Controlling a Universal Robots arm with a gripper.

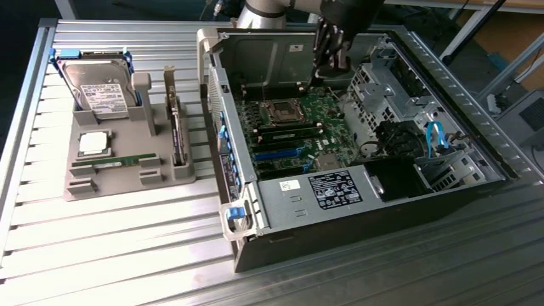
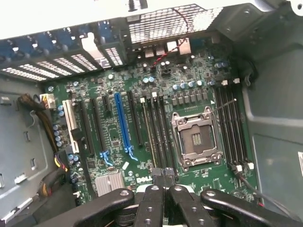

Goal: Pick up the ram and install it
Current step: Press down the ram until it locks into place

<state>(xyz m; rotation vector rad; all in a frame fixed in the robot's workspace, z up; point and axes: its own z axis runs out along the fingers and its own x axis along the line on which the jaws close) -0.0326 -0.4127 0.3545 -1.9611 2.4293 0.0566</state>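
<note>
We see a worktable (image 1: 127, 255) of ribbed aluminium slats, pale under bright light, with frame posts and dim lab space behind it. On the exterior view's right lies an open computer case (image 1: 357, 210), its green motherboard (image 1: 293, 131) facing up. On the exterior view's left sits a grey parts holder (image 1: 119, 169) carrying a hard drive (image 1: 98, 86), a square silver processor (image 1: 93, 143) and a dark expansion card (image 1: 177, 131) on edge.

The ram (image 1: 114, 160) rests in the holder's front slot — a thin green stick lying flat, its long axis running across the exterior view from left to right, one end toward the case.

The gripper (image 1: 330, 54) hangs over the motherboard, well apart from the ram. In the wrist view its black fingers (image 2: 154, 198) are pressed together — nothing between them.
</note>
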